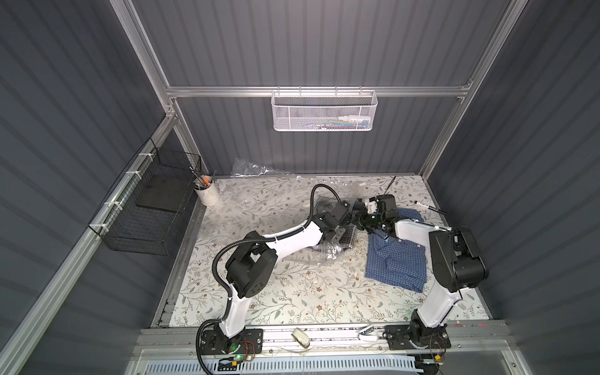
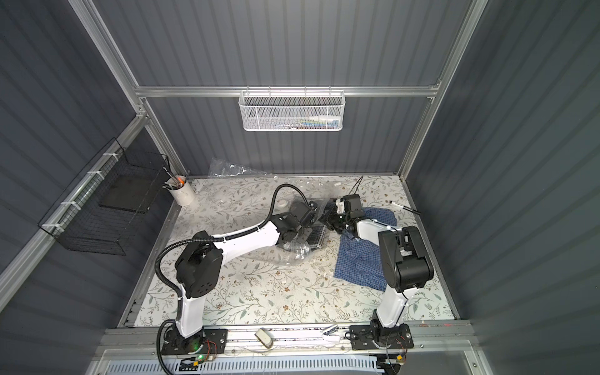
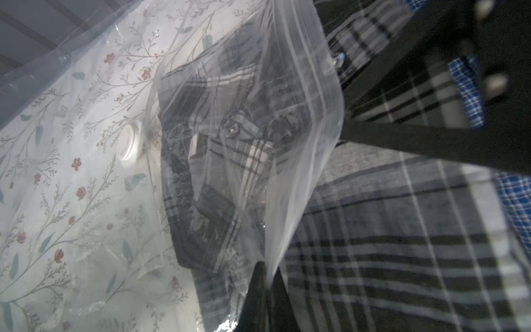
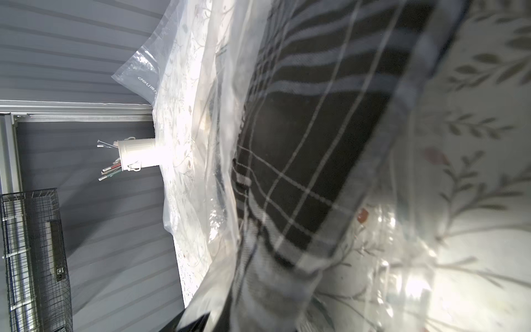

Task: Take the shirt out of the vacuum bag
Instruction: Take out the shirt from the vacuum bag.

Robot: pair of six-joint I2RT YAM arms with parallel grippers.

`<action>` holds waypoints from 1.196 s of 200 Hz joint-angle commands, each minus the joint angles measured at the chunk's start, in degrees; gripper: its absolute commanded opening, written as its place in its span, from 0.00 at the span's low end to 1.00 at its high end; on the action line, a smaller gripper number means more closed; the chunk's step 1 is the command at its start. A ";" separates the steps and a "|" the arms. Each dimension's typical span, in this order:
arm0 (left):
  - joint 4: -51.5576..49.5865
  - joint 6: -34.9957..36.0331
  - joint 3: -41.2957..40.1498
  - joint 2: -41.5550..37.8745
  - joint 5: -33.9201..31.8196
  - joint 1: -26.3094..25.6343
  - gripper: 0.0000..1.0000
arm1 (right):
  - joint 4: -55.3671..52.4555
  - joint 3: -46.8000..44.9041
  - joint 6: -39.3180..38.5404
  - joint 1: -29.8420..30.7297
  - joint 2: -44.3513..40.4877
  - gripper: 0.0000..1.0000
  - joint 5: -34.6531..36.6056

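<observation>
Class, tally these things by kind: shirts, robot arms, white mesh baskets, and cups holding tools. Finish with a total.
Shirts: 2, the blue checked shirt and the grey plaid shirt
Robot arms: 2, the left arm and the right arm
White mesh basket: 1
Cup holding tools: 1
Total: 6
</observation>
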 commanded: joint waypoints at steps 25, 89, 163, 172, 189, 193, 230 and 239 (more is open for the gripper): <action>0.06 -1.34 -1.95 -1.68 0.38 1.19 0.00 | -14.35 2.66 -7.72 -2.41 -4.85 0.05 -0.48; 1.22 -1.58 -2.64 -1.27 1.22 1.91 0.00 | -26.91 6.42 -15.02 -7.71 -10.95 0.06 -0.40; 2.06 -1.48 -3.43 -1.19 1.74 2.96 0.00 | -35.64 5.18 -22.18 -14.51 -16.65 0.07 -2.47; 2.37 -1.42 -3.51 -1.26 1.93 3.10 0.00 | -37.58 5.55 -24.21 -15.69 -17.08 0.08 -2.97; 2.76 -1.25 -3.57 -1.25 2.31 3.34 0.00 | -41.30 6.56 -28.10 -17.90 -17.35 0.09 -4.02; 2.87 -1.18 -3.60 -1.22 2.28 3.36 0.00 | -41.83 6.54 -28.82 -18.38 -17.42 0.10 -4.57; 2.95 -0.57 -3.60 -1.24 2.84 3.86 0.00 | -42.58 4.32 -30.35 -21.32 -21.28 0.12 -5.79; 2.96 -0.41 -3.69 -1.42 3.02 4.02 0.00 | -42.41 2.75 -30.81 -22.73 -22.27 0.14 -6.38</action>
